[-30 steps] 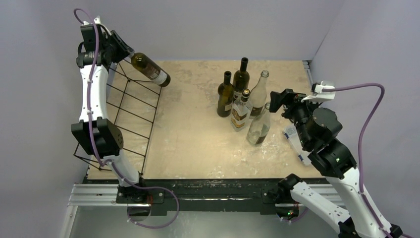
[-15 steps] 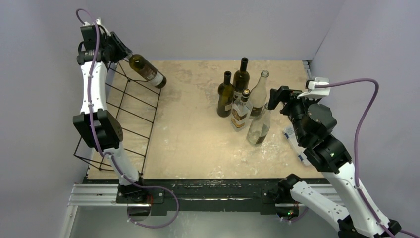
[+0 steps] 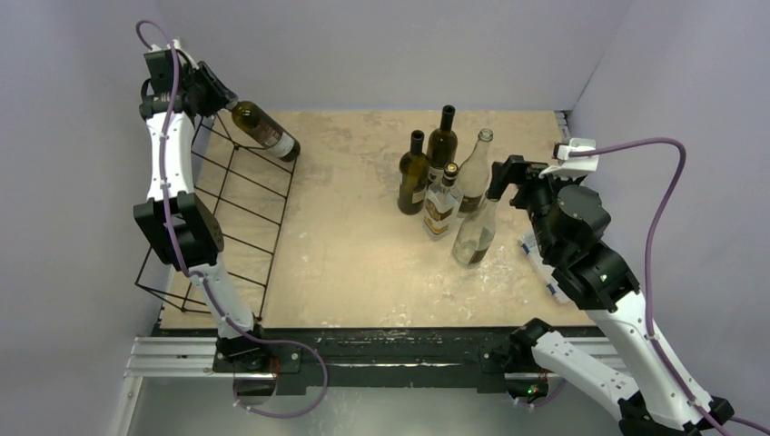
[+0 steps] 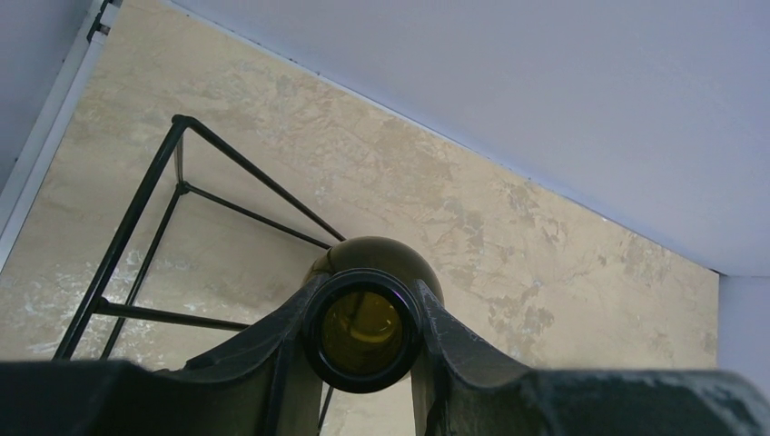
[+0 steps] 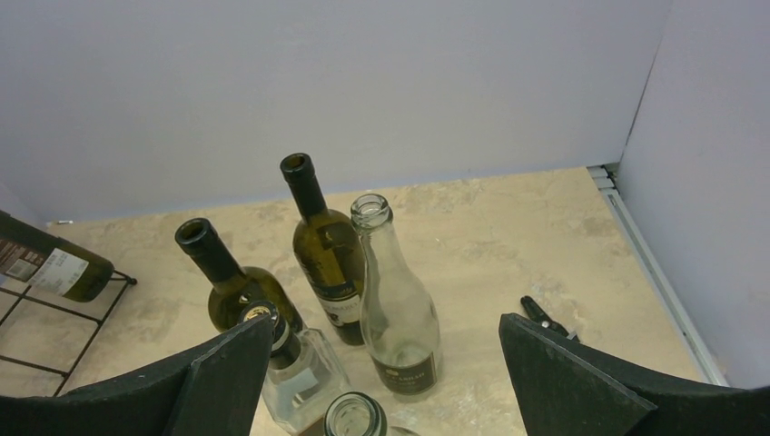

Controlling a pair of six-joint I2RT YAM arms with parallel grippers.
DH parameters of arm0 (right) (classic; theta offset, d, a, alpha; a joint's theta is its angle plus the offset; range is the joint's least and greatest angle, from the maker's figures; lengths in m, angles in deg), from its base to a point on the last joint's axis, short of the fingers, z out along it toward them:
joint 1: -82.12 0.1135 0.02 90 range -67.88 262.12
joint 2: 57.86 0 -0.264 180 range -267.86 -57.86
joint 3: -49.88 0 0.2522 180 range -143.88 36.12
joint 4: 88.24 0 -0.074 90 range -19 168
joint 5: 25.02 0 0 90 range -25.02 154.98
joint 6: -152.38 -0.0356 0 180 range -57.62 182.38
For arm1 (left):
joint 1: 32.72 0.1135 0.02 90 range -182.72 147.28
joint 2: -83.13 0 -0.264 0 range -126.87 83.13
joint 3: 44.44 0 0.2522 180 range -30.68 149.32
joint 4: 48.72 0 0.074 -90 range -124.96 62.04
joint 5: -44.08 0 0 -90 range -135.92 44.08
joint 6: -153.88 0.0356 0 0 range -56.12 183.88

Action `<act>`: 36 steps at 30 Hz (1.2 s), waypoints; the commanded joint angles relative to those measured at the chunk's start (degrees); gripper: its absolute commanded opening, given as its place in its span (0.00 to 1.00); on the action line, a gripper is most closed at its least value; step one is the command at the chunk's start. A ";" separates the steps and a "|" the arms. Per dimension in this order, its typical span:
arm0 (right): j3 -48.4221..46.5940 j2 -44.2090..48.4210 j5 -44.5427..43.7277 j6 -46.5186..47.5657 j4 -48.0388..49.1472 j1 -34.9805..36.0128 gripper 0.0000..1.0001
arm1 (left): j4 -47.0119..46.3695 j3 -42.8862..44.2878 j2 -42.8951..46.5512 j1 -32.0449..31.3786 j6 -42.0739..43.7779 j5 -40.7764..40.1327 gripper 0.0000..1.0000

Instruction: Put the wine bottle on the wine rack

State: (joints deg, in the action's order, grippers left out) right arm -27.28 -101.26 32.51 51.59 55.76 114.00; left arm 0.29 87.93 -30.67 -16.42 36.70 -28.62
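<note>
A dark green wine bottle (image 3: 265,133) with a pale label hangs tilted over the far end of the wine rack (image 3: 238,202), base pointing right and down. My left gripper (image 3: 221,100) is shut on its neck. In the left wrist view the fingers (image 4: 459,341) clamp the bottle's open mouth (image 4: 363,330), with the black wire rack (image 4: 136,213) below and to the left. My right gripper (image 3: 505,178) is open above a group of standing bottles. Its view shows wide-apart jaws (image 5: 386,325) holding nothing, and the held bottle (image 5: 50,265) at the far left.
Several upright bottles (image 3: 445,182) stand mid-table, two dark green (image 5: 322,241) and others clear glass (image 5: 397,309). A small black tool (image 5: 543,316) lies near the right wall. A white and blue object (image 3: 536,247) sits under the right arm. Walls close off the back and both sides.
My left arm has carried the wine bottle a little left and down, over the rack's far end. The right gripper has barely moved above the standing bottles, still open.
</note>
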 commanded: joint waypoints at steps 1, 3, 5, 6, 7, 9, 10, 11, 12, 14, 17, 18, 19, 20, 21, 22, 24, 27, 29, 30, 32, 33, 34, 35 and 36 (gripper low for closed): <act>-0.45 -0.24 -0.94 0.94 2.22 0.25 0.99 | -7.81 3.69 -0.76 0.61 -1.33 2.63 0.00; -0.73 -0.59 -0.68 1.03 2.05 0.24 0.99 | -7.92 3.70 -1.62 0.81 -1.95 3.53 0.00; -0.92 -0.81 -0.62 1.03 1.82 0.20 0.99 | -7.97 3.46 -1.98 0.95 -2.13 3.32 0.00; -0.86 -0.81 -0.53 1.03 1.80 0.26 0.99 | -8.19 3.14 -1.93 1.00 -2.12 3.06 0.00; -0.85 -0.80 -0.58 1.03 1.82 0.29 0.99 | -8.34 2.93 -1.93 1.06 -2.09 2.77 0.00; -0.72 -0.65 -0.51 0.96 1.84 0.27 0.99 | -8.71 2.12 -2.03 1.05 -2.07 2.46 0.00; -0.68 -0.64 -0.53 0.95 1.78 0.24 0.99 | -8.85 1.87 -2.14 1.05 -2.21 2.40 0.00; -0.60 -0.56 -0.57 0.90 1.76 0.23 0.99 | -8.75 1.77 -2.26 1.17 -2.26 2.53 0.00; -0.59 -0.64 -0.51 0.78 1.78 0.21 0.99 | -8.73 1.57 -2.33 1.19 -2.26 2.45 0.00; -0.59 -0.74 -0.36 0.68 1.77 0.29 0.99 | -9.08 0.71 -2.38 1.36 -2.24 2.23 0.00; -0.50 -0.77 -0.20 0.59 1.70 0.24 0.99 | -9.40 -0.38 -2.31 1.59 -2.01 2.03 0.00; -0.50 -0.73 -0.22 0.59 1.74 0.26 0.99 | -9.45 -0.75 -2.47 1.73 -2.00 2.08 0.00; -0.50 -0.78 -0.23 0.59 1.75 0.26 0.99 | -9.51 -1.07 -2.53 1.77 -2.00 2.06 0.00; -0.50 -0.81 -0.23 0.59 1.75 0.24 0.99 | -9.49 -1.21 -2.62 1.90 -2.00 2.15 0.00; -0.57 -0.81 -0.09 0.59 1.69 0.24 0.99 | -9.42 -1.41 -2.65 1.94 -2.00 2.29 0.00; -0.59 -0.91 -0.07 0.59 1.73 0.24 0.99 | -9.42 -1.67 -2.71 2.00 -1.98 2.40 0.00; -0.50 -1.03 0.02 0.46 1.80 0.25 0.99 | -9.54 -2.09 -2.77 2.01 -1.97 2.30 0.00; -0.33 -1.12 0.19 0.18 1.77 0.20 0.99 | -9.03 -2.08 -3.05 2.15 -1.92 2.15 0.00; -0.39 -1.17 0.30 0.07 1.80 0.28 0.99 | -8.66 -2.06 -3.16 2.23 -2.00 2.01 0.00; -0.41 -1.11 0.38 0.06 1.77 0.22 0.99 | -8.30 -2.00 -3.27 2.30 -2.00 1.89 0.00; -0.37 -1.06 0.30 0.11 1.73 0.27 0.99 | -7.78 -1.99 -3.35 2.34 -2.09 1.76 0.00; -0.37 -1.05 0.30 0.15 1.68 0.26 0.99 | -7.57 -1.98 -3.47 2.39 -2.14 1.68 0.03; -0.43 -1.08 0.34 0.09 1.71 0.29 0.99 | -7.31 -1.98 -3.45 2.49 -2.23 1.53 0.05; -0.41 -1.08 0.43 0.07 1.67 0.28 0.99 | -7.01 -1.98 -3.51 2.45 -2.45 1.29 0.08; -0.41 -1.08 0.56 0.06 1.64 0.23 0.99 | -6.77 -1.98 -3.53 2.53 -2.58 1.02 0.10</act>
State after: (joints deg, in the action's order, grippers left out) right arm -27.28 -102.48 32.97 51.55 55.76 114.00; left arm -3.71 85.66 -35.06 -14.72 35.59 -27.44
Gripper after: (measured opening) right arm 0.987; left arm 0.330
